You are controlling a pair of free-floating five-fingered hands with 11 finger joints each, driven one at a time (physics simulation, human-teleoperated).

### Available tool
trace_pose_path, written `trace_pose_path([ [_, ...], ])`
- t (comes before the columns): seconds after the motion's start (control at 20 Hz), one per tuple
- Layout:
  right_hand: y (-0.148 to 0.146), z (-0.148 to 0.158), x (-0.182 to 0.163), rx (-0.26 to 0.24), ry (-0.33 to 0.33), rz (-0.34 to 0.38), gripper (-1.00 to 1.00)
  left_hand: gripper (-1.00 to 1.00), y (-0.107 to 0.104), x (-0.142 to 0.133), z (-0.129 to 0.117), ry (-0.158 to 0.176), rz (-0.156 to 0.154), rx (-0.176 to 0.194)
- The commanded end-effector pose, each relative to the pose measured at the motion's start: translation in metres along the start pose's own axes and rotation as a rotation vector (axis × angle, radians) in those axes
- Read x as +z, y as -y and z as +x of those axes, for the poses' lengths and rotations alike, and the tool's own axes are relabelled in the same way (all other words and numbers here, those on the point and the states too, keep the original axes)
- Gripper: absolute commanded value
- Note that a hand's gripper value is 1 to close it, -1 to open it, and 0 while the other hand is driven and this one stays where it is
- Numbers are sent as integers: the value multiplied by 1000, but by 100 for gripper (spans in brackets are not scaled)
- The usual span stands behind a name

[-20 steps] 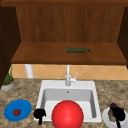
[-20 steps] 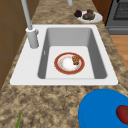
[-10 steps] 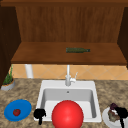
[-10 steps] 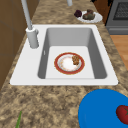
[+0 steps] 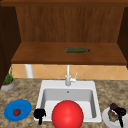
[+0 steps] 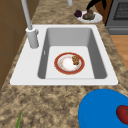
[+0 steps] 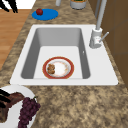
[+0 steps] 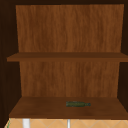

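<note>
The right hand (image 5: 119, 111) hovers over the white plate (image 5: 106, 117) right of the sink, touching its brown cake (image 7: 11, 100) (dark grapes (image 7: 27, 110) beside); whether its fingers grip, I cannot tell.

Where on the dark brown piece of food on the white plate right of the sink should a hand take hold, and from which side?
Judging by the views, grip the brown food across its two long sides, coming from above. It lies flat on the white plate, with the grapes close beside it, so a sideways approach looks crowded. The right hand hangs just over it, fingers pointing down.
</note>
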Motion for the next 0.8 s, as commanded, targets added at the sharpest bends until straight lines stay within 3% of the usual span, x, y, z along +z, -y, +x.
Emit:
trace_pose_path([
  [0.0,1,2,-23,-33,30,107,-100,0,0,0,0,0,0,0],
  [0.25,0,2,-51,-38,39,204,-100,0,0,0,0,0,0,0],
  [0.45,-9,-13,-66,-56,65,152,-100,0,0,0,0,0,0,0],
  [0.7,-25,-23,-71,-145,109,43,-100,0,0,0,0,0,0,0],
  [0.75,-28,-23,-72,-156,113,27,100,0,0,0,0,0,0,0],
])
